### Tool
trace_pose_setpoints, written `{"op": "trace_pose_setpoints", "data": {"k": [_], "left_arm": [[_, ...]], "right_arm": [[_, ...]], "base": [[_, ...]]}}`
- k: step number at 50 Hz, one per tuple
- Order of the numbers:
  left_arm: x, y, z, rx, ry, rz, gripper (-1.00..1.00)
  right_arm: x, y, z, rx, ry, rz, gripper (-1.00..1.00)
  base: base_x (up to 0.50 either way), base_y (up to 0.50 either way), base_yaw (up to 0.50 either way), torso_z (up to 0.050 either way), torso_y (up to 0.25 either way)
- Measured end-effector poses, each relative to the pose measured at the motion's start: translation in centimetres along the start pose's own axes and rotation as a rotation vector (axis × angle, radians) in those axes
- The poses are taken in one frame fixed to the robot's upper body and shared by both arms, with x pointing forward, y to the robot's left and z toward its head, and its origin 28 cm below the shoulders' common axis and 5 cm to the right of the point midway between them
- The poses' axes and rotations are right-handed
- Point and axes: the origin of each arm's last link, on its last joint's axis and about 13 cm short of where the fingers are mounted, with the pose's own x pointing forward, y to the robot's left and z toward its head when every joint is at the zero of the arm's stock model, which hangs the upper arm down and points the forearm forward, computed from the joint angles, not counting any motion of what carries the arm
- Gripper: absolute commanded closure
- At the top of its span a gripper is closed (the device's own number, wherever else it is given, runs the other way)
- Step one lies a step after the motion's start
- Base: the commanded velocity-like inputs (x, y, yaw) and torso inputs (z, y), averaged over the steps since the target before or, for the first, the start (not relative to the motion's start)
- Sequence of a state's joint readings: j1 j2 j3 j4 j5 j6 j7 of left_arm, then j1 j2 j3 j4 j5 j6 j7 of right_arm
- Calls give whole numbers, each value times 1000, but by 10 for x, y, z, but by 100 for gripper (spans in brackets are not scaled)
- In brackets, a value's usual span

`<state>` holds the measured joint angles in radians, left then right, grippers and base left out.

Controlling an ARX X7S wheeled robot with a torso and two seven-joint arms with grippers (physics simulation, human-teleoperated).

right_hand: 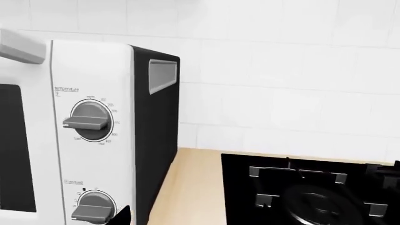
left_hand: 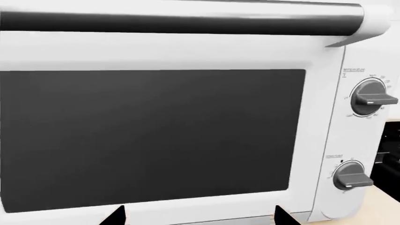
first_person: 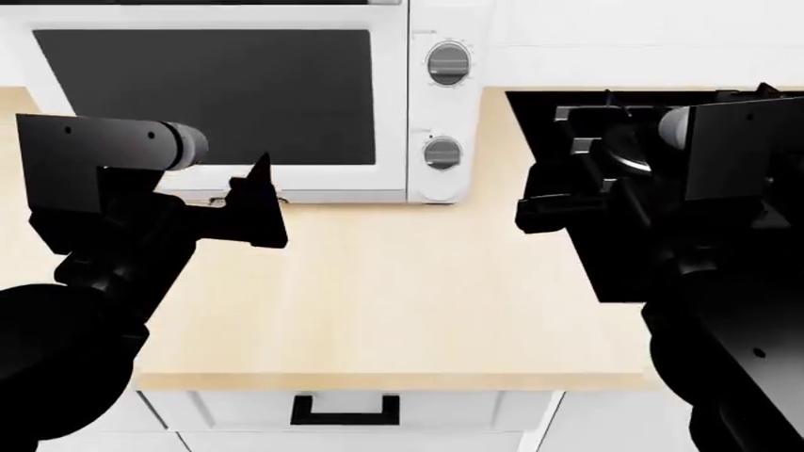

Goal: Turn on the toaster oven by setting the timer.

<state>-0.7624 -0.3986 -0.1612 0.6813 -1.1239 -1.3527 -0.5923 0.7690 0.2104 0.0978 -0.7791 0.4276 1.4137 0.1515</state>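
The white toaster oven (first_person: pixel 390 113) stands at the back of the counter with its dark glass door (left_hand: pixel 150 136) closed. Two knobs sit on its right-hand panel. The timer (first_person: pixel 442 153) is the lower, smaller one (left_hand: pixel 350 177) (right_hand: pixel 92 211), below the tick-marked temperature knob (first_person: pixel 449 63). My left gripper (first_person: pixel 255 209) hangs open in front of the door's lower edge, fingertips wide apart (left_hand: pixel 200 219) and holding nothing. My right gripper (first_person: pixel 540 202) is open and empty, off to the right of the timer. Only one of its fingertips (right_hand: pixel 122 216) shows in the right wrist view.
A black gas hob (first_person: pixel 603 122) with metal grates (right_hand: pixel 300 187) is set into the counter right of the oven. The light wooden countertop (first_person: pixel 402 301) stretches in front. A drawer with a black handle (first_person: pixel 345 411) lies below the front edge. A white tiled wall (right_hand: pixel 281 70) rises behind.
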Motion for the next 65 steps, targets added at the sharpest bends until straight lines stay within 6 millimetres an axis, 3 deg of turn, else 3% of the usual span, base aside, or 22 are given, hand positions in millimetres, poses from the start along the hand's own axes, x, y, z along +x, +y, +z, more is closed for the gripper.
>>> {"op": "trace_pose_setpoints", "data": {"k": [20, 30, 46, 56, 65], "left_arm": [[-2, 1, 2, -33, -4, 3, -100], [-13, 7, 9, -231, -107, 79, -100], [-37, 21, 16, -601, -269, 223, -100], [-46, 26, 20, -694, -332, 249, -100], [-51, 30, 22, -739, -368, 257, -100]], "right_arm": [[-3, 2, -1, 6, 13, 3, -100], [-7, 3, 5, -111, 26, 6, -100], [-17, 10, 21, -455, 43, 89, -100], [-20, 6, 28, -849, 35, 162, -100], [-22, -2, 32, -1046, 133, 169, -100]], "base": [[25, 0, 0, 0, 1], [0, 0, 0, 0, 0], [0, 0, 0, 0, 0], [0, 0, 0, 0, 0], [0, 0, 0, 0, 0]]}}
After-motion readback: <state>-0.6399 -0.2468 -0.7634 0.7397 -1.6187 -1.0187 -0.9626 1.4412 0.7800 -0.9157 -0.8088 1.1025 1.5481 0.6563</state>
